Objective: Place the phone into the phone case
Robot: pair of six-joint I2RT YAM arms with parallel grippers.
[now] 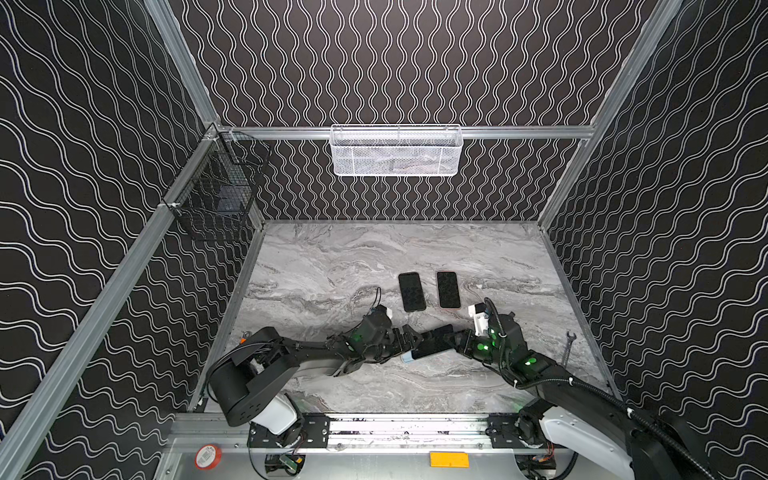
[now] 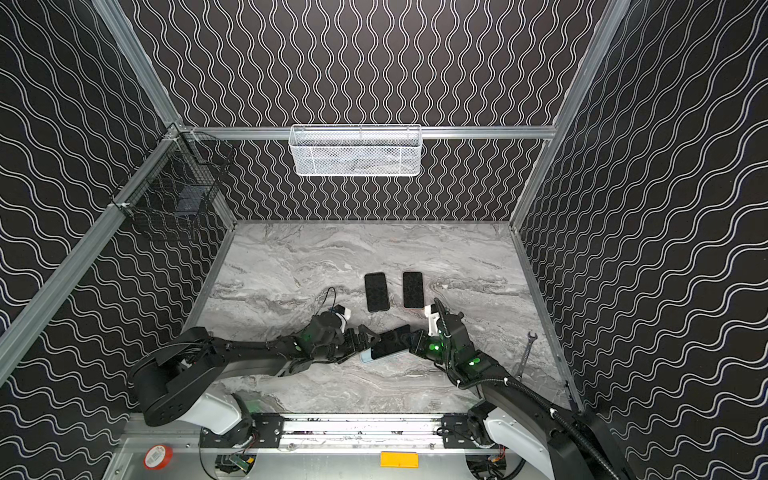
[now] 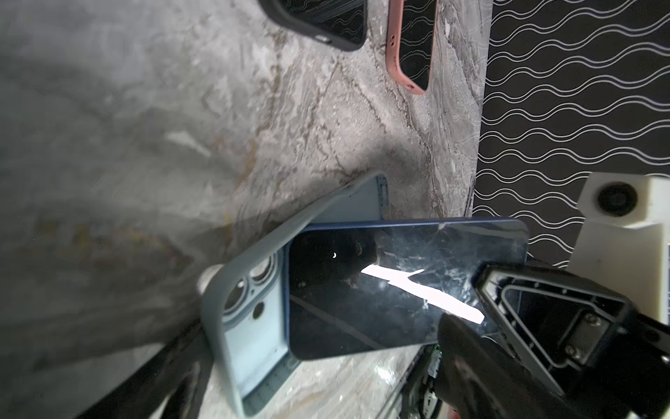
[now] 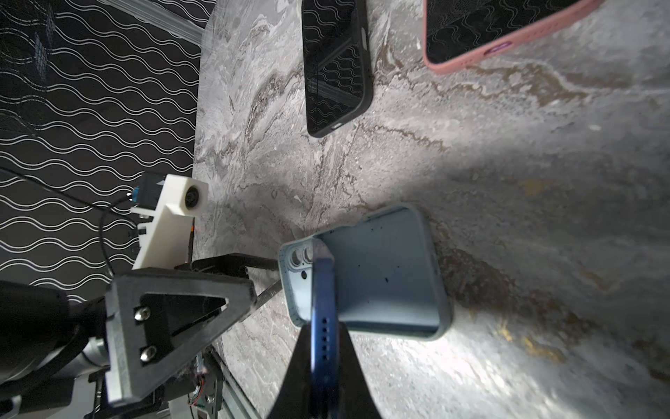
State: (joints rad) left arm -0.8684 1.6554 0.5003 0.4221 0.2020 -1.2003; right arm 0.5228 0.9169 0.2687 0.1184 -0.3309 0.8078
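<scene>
1. At the near middle of the desk, right pincer: clenched on the bottom end of the phone, with one finger on each face. The port edge shows between them in the right wrist view.
2. Held item, the phone: dark blue, glossy face up and tilted. The gripped end is raised and the far end is dipped toward the camera-cutout end of the phone case. We cannot tell whether that far edge is tucked under the lip or only resting on it.
3. Beneath it, the phone case: light blue, open side up, lying on the desk. In both top views only its left end shows past the phone.
4. Beside that end, left pincer: released, spread wide and holding nothing. One finger lies just beside the case's end wall, but we cannot confirm contact.
5. Step in hand, in our judgement: insertion has begun at the camera end and is not finished.
6. Next move calls for:
   - lowering the raised end flat into the case;
   - bracing the case with the left pincer so it does not slide;
   - freeing the phone's faces before the last edge can be pressed home.
7. Farther back on the desk: a black-cased phone and a pink-cased phone lie side by side, apart from each other and from the work.
8. Outermost:
   - a wrench near the desk's right edge;
   - a white basket on the back rail;
   - a black wire basket on the left wall.
</scene>
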